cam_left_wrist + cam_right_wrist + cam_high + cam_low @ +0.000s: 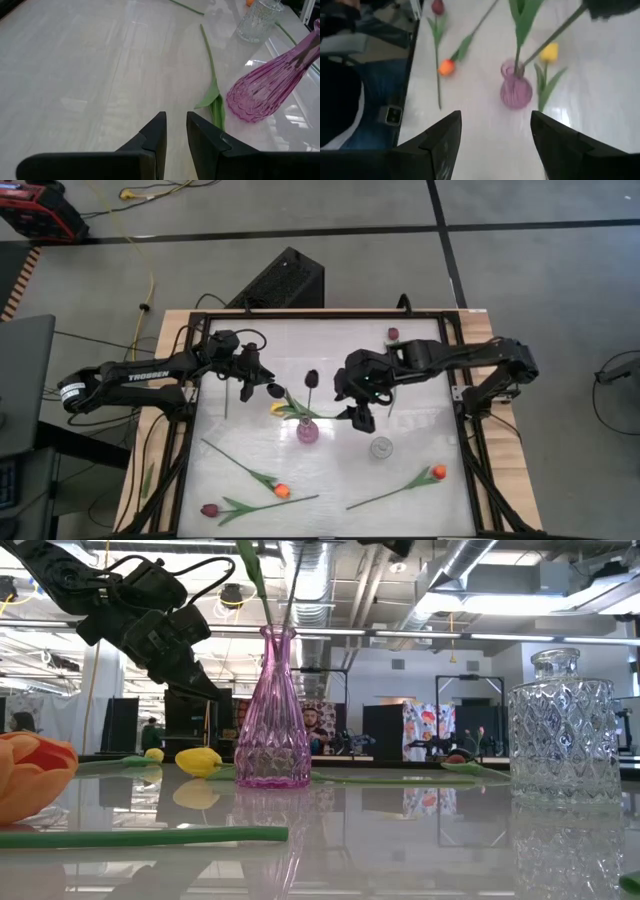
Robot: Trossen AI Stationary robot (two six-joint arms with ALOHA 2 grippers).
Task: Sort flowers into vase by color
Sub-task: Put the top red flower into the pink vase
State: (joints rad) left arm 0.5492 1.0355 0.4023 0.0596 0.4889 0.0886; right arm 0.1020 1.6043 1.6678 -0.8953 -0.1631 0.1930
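The right gripper (pixel 362 412) is positioned above the table's middle, just beside the pink vase (pixel 307 430). Its fingers (pixel 442 145) are seen spread wide, and nothing is held between them. In the right wrist view the pink vase (pixel 515 91) lies below and ahead of the gap, with green stems standing in its neck.

The left gripper (pixel 262 383) is held over the table's left half, near the vase. Its fingers (pixel 155 136) are parted by a narrow gap only. No stem is seen between them in the left wrist view, and whether anything is gripped cannot be told.

A dark maroon tulip (pixel 311 378) is observed above the vase, its stem running down into it. A yellow tulip (pixel 277 408) is lying on the table with its head just left of the vase; the same head (pixel 199 760) is noted on the surface in the low view. Its stem and leaf (pixel 214 95) lie just beside the vase's base.

A clear glass vase (pixel 381 447) is standing to the right of the pink one, empty as far as can be seen. Two orange tulips (pixel 281 491) (pixel 438 472) and a further maroon tulip (pixel 209 509) are lying along the table's near side, well apart from both vases. Another dark head (pixel 393 333) is recorded near the far edge.
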